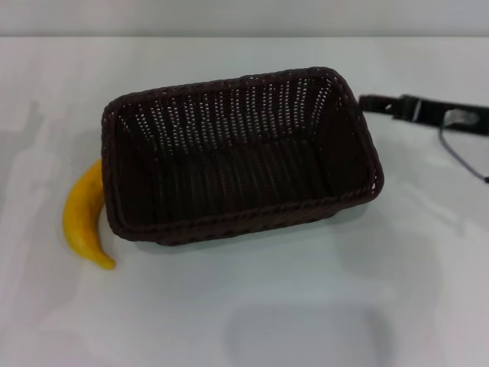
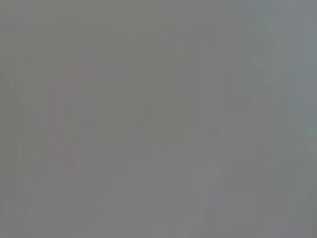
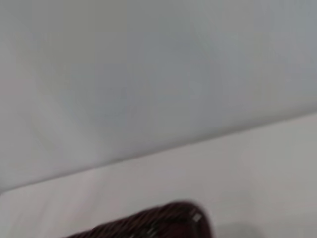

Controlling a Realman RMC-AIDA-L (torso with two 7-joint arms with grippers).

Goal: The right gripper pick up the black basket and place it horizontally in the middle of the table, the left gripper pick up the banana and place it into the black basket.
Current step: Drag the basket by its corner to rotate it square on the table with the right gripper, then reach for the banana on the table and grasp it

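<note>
The black basket [image 1: 237, 153] sits empty in the middle of the white table [image 1: 306, 306], its long side running left to right, slightly skewed. The banana [image 1: 82, 218] lies on the table against the basket's near left corner, outside it. My right gripper [image 1: 365, 101] hovers just beyond the basket's far right corner, a small gap away from the rim and holding nothing. A dark rim corner of the basket [image 3: 163, 220] shows in the right wrist view. The left gripper is out of view, and the left wrist view shows only plain grey.
A thin cable [image 1: 458, 153] loops from the right arm [image 1: 451, 115] over the table's right side. The table's far edge [image 1: 229, 37] meets a pale wall. Bare tabletop lies in front of the basket.
</note>
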